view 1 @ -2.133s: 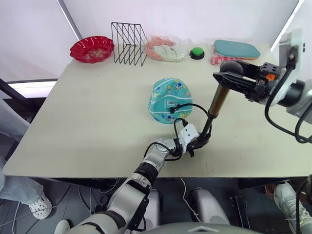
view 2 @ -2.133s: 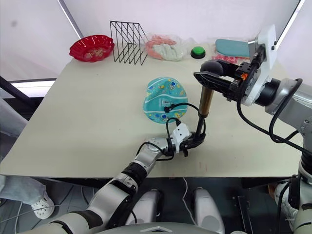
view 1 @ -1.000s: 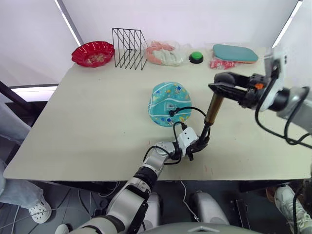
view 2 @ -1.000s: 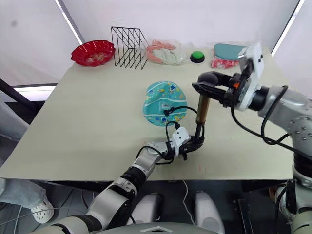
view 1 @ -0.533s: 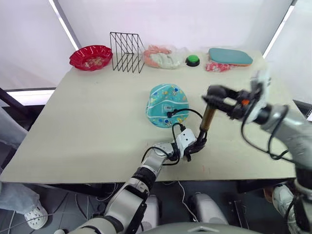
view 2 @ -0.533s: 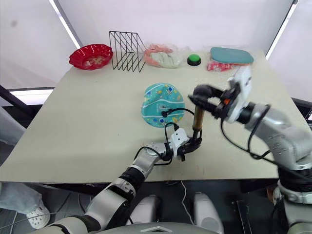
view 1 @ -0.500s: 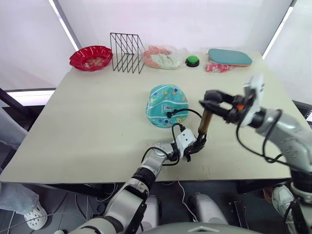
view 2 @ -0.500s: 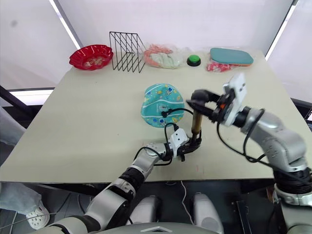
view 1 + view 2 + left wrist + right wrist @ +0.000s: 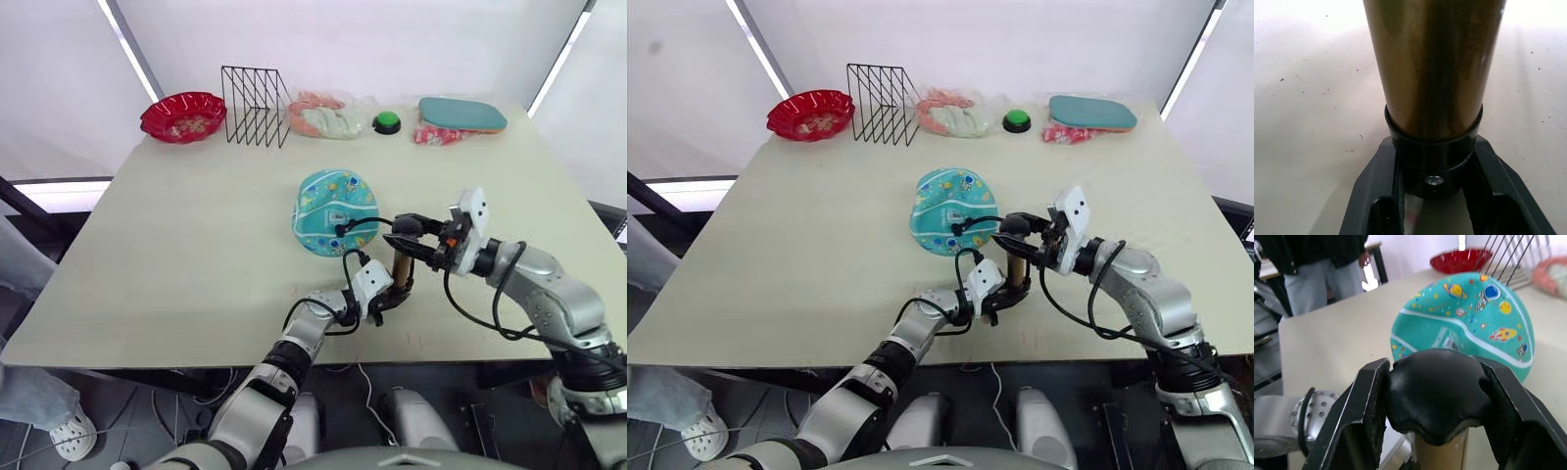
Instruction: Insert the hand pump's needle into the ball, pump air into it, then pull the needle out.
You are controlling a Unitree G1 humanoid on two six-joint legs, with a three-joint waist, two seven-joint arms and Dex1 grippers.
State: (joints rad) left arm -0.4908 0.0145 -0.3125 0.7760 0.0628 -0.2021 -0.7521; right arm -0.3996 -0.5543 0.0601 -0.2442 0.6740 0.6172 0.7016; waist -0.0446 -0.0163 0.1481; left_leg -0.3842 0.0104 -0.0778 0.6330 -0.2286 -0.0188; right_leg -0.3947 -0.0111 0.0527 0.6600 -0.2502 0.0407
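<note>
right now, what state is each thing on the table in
pump: upright on the table, handle pushed down
left gripper: jaws shut on the pump's base cap
right gripper: jaws shut on the pump's top knob
hose: looped from the pump to the ball
ball: dented, part flat, resting on the table
red bowl: upright, something inside
wire rack: standing

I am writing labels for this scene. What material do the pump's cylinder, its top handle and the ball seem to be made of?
The hand pump cylinder looks like metal with a glossy bronze-gold finish, since it shows soft reflections. Its top handle, held by the right gripper, looks like matte black plastic or rubber. The ball looks like soft teal rubber with printed cartoons; its flattened shape suggests flexibility.
</note>
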